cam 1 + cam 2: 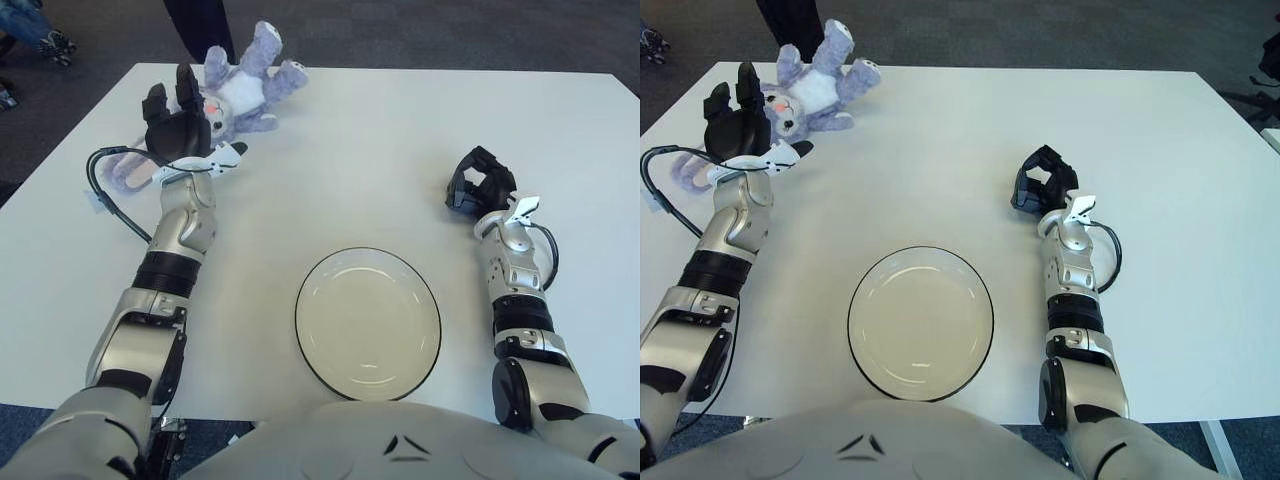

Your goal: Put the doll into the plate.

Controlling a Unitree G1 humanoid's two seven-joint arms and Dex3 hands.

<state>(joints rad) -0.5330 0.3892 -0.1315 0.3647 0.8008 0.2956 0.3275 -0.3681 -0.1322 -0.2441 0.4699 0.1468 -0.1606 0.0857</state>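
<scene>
Left hand [178,128] is up at the far left corner, arm stretched out, fingers spread wide and gripping nothing. Right hand [478,184] sits curled, right of the plate [368,322]. White table [400,150], dark carpet beyond. The doll [238,92] lies beside and partly beneath the left hand, well apart from the plate.

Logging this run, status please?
Left robot hand open beside doll, not gripping. Right robot hand curled, idle right of plate. Path to plate clear.
</scene>
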